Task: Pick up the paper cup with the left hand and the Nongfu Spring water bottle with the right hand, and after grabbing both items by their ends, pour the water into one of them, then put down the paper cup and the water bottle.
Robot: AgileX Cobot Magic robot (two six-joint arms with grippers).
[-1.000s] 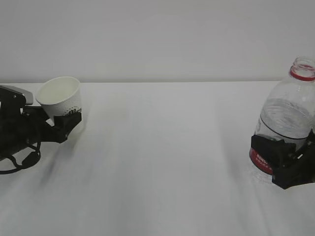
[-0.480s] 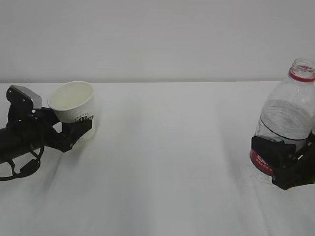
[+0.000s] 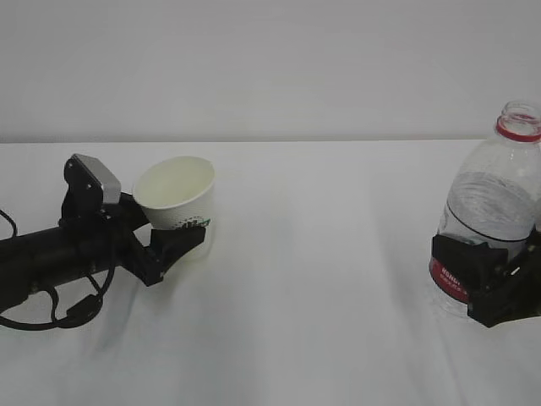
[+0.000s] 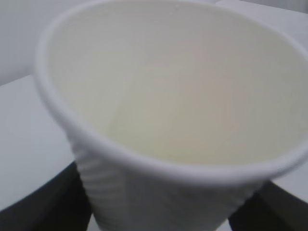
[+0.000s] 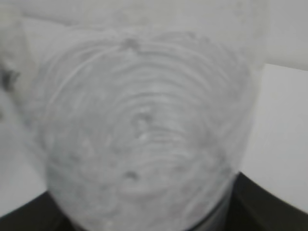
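The white paper cup [image 3: 175,194] with a dark green logo hangs at the left, tipped a little, its mouth towards the camera. My left gripper [image 3: 184,230] is shut on its lower end. In the left wrist view the paper cup [image 4: 163,110] fills the frame between the black fingers [image 4: 43,207], and its inside looks pale cream. The uncapped Nongfu Spring water bottle [image 3: 494,211] stands upright at the far right, with water [image 3: 486,224] up to about mid-height. My right gripper [image 3: 486,279] is shut on it at the red label. Its ribbed wall [image 5: 144,130] fills the right wrist view.
A white tabletop [image 3: 321,304] runs under both arms and meets a plain pale wall [image 3: 270,68] behind. The left arm [image 3: 51,258] with its grey block and cables lies low along the table from the left edge.
The left arm has carried the cup to the right, towards the middle of the table. The bottle and the right gripper have not moved.
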